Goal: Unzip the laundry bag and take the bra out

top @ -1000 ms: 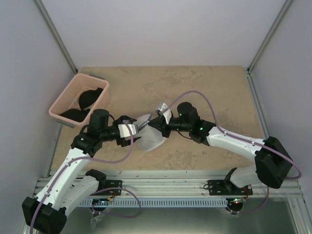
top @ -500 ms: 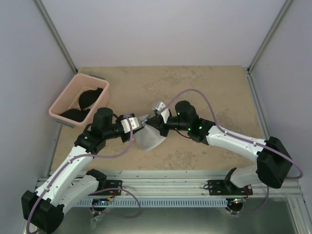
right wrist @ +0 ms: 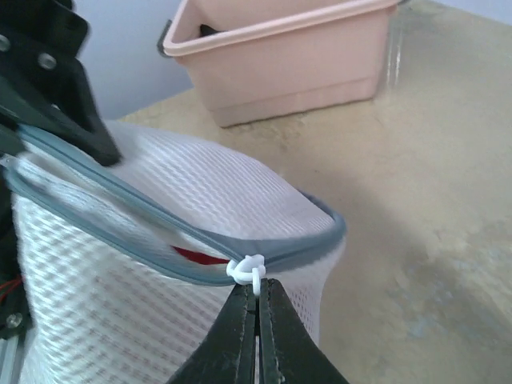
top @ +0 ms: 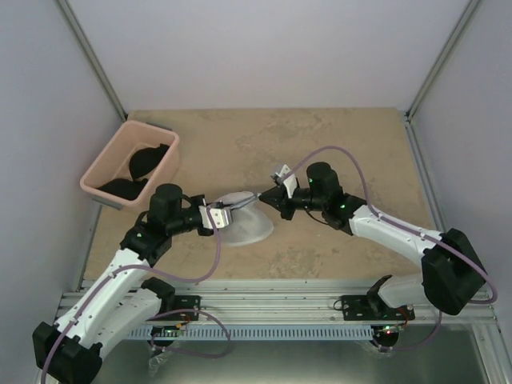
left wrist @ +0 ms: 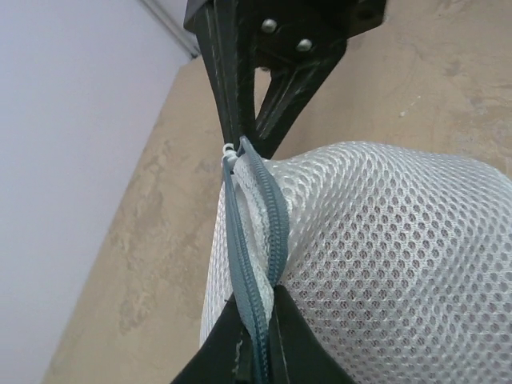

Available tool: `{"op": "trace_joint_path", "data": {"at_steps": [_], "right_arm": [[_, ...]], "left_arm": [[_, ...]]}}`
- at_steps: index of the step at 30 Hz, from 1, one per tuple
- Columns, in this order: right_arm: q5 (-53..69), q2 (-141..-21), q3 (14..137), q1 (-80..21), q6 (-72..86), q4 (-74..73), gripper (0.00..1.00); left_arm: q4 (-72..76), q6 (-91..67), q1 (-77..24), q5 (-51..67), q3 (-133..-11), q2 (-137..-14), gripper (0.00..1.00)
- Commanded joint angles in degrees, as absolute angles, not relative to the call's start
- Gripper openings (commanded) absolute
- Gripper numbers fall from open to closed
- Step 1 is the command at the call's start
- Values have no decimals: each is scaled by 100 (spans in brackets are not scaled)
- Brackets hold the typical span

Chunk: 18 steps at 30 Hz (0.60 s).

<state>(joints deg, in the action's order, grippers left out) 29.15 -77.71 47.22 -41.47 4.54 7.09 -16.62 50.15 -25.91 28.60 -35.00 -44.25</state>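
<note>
- Left end effector [top: 227, 210], at the bag's [top: 244, 228] near-left rim, is clamped tight on the zip [left wrist: 260, 216] tape. It's only a thin bite on tape and mesh. A hard tug from the other side could strip it out, and then the bag would slide along instead of unzipping.
- The bag hangs above the worktop [top: 336, 144], strung between the two arms, its soft mesh bunching. If that rim buckles, the slider could jam on the curve.
- Bra [right wrist: 200, 256] is inside the bag, just a red sliver showing through the gap in the zip. The gap looks too small to get it out yet, and loose mesh could snag in the teeth.
- Right end effector [top: 263, 198], at the bag's far-right rim, is closed on the little white pull [right wrist: 246, 270] with its tips only. Pulling off the zip's line could pop the pull free.
- Bin [top: 170, 156], well left of the bag and beyond it, holds black bras [top: 148, 164]. I'd say it's out of harm's way.
</note>
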Motion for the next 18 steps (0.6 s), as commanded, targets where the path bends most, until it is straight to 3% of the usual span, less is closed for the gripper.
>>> {"op": "trace_joint_path", "data": {"at_steps": [1, 6, 16, 17, 18], "right_arm": [[2950, -7731, 4456, -3467, 540, 937, 0], [3266, -7981, 4435, -3116, 532, 1079, 1], [3215, -8168, 4490, -3270, 752, 1416, 0], [3206, -8193, 4410, -3376, 819, 1550, 0], [3166, -8216, 4329, -3497, 859, 1652, 1]], "left_arm": [[-1901, 5771, -2566, 2966, -3420, -4247, 0], [-2147, 6440, -2575, 3005, -3337, -4210, 0], [-1332, 6718, -2514, 1892, -2740, -4687, 0], [-1378, 6730, -2468, 1893, -2674, -4716, 2], [-1497, 6774, -2440, 1935, -2635, -4730, 15]]}}
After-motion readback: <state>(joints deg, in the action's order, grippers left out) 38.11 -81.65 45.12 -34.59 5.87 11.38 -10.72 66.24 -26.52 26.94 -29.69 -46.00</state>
